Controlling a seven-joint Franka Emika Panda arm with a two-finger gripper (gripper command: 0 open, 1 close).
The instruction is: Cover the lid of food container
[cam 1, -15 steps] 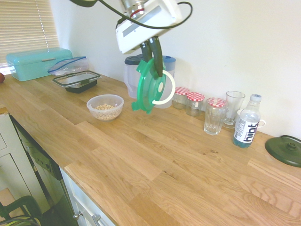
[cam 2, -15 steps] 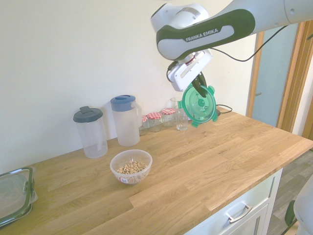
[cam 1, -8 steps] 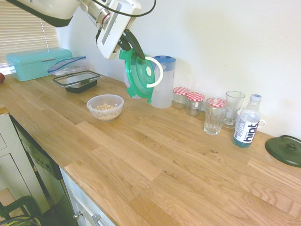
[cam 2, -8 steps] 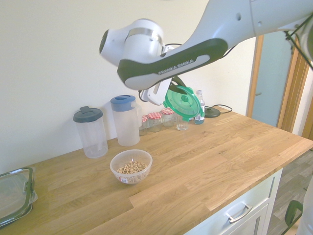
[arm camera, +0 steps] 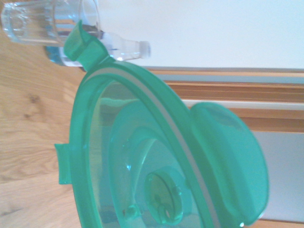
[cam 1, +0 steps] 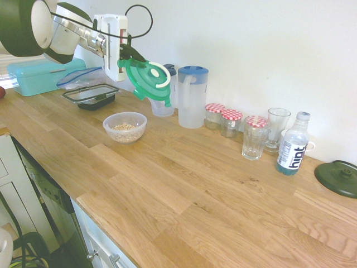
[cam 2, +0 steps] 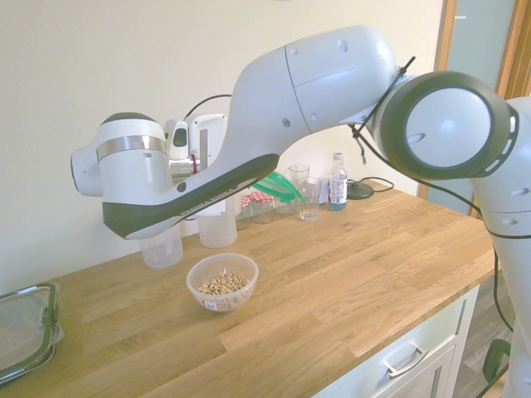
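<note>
In the first exterior view the end effector (cam 1: 127,56) is pinching the lid (cam 1: 146,81) by its rim, fingers pressed together on the green plastic. The lid hangs in the air, tilted, its white ring turned up and toward the wall. The food container (cam 1: 125,127) sits on the tabletop (cam 1: 184,184), below the lid and a little toward the tabletop's front edge — that offset is what the coming move turns on. By my reading the lid must come down, shift slightly toward that edge and level out before it can seat on the bowl's rim. Behind the food container stand a clear jug (cam 1: 162,95) and a blue-lidded pitcher (cam 1: 192,96), close behind the hanging lid. Away from the pitcher, to the other side of the food container, lies a rectangular container (cam 1: 90,95). Nothing stands between lid and bowl.

In the second exterior view the arm hides the end effector; only a green sliver of the lid (cam 2: 278,187) shows past it. The food container (cam 2: 222,282) lies in the open below the arm, grains visible, with the jars (cam 2: 259,205) and a glass (cam 2: 309,197) well beyond it.

The wrist view is filled by the lid (arm camera: 156,156) seen from close — three snap tabs, the ring and the raised centre, with wood grain behind. The food container is not in it.
</note>
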